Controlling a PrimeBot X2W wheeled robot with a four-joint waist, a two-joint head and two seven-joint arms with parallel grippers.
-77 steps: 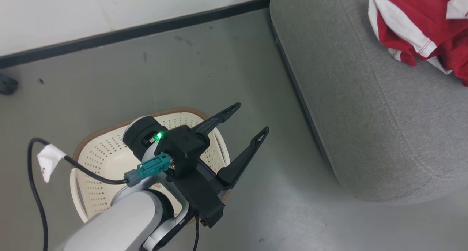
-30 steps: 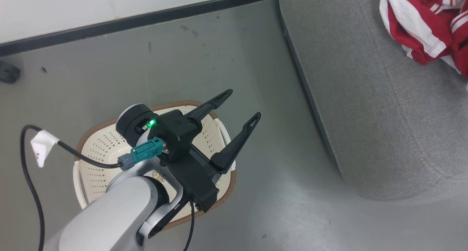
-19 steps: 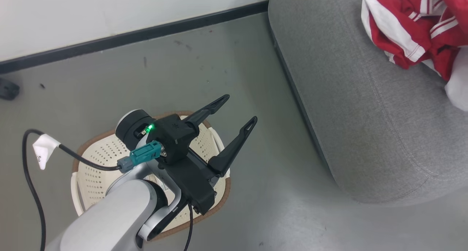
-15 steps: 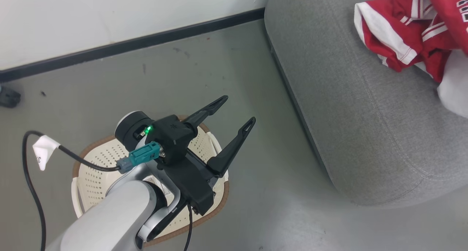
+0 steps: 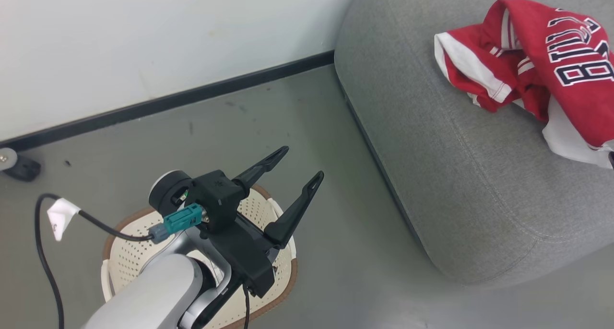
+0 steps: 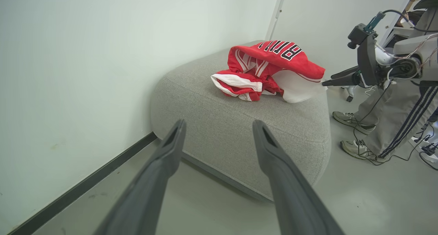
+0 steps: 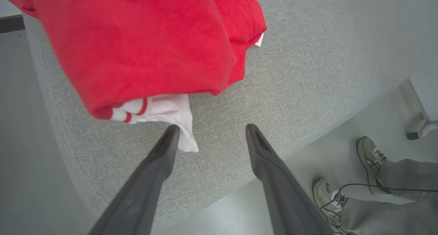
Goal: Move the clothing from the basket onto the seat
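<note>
The clothing lies in a heap on the grey seat (image 5: 455,156): a red jersey (image 5: 566,55) with black-white lettering drapes over red shorts (image 5: 472,75) with a white stripe. My left gripper (image 5: 301,165) hangs open and empty above the cream basket (image 5: 125,257), whose visible inside holds nothing; my forearm hides the rest. In the left wrist view, my left gripper (image 6: 219,125) points at the seat (image 6: 239,135), with the jersey (image 6: 284,57) on top. My right gripper (image 7: 212,128) is open just off the jersey's (image 7: 137,50) white hem (image 7: 167,111), with nothing between its fingers.
A white wall with a black skirting (image 5: 192,96) runs behind the basket and seat. A castor (image 5: 14,166) stands on the floor at the far left. A person's legs and shoes (image 6: 359,149) stand close beside the seat, with cables on the floor there.
The head camera has tilted up, so everything sits lower in view. The jersey has come into view, draped over the shorts. My left gripper stays open above the basket.
</note>
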